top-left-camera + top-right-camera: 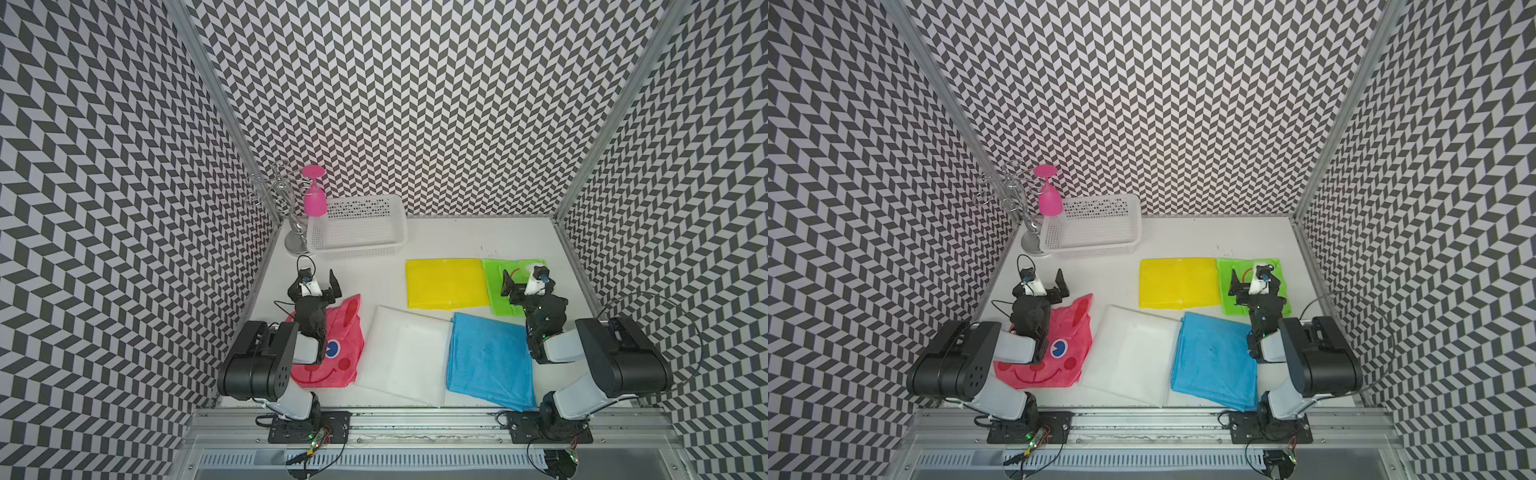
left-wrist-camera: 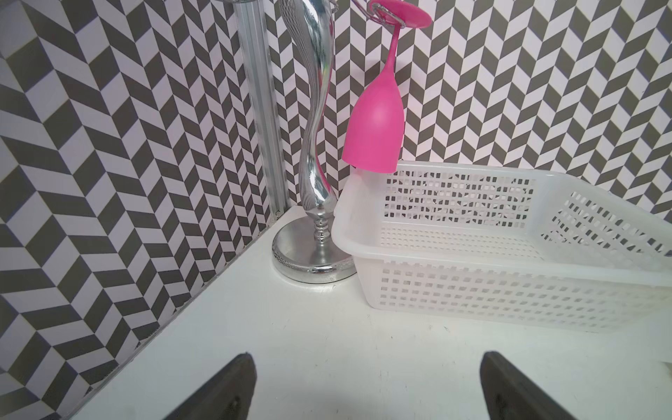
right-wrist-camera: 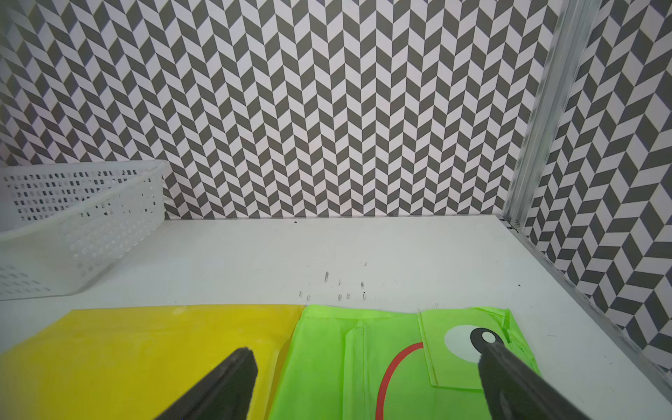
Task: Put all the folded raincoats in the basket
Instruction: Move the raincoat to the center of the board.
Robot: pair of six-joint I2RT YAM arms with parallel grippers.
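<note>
Closest to me, a pink plastic raincoat with a cartoon face (image 1: 353,328), a translucent white raincoat (image 1: 405,357) and a blue raincoat (image 1: 490,357) are lying folded in a row on the white table (image 1: 365,282). Behind them a yellow raincoat (image 1: 446,282) and a green raincoat with a cartoon eye (image 3: 327,363) are lying edge to edge, all spread flat, I think so that each can be taken alone. The right gripper (image 3: 367,349) is hovering over the green one, jaws wide apart, holding nothing; the left gripper (image 2: 367,358), equally wide and empty, is facing the white perforated plastic basket (image 2: 491,267). It is standing empty at the far wall, just beside a silver metal stand (image 2: 316,145) carrying a pink goblet (image 2: 376,134) upside down.
</note>
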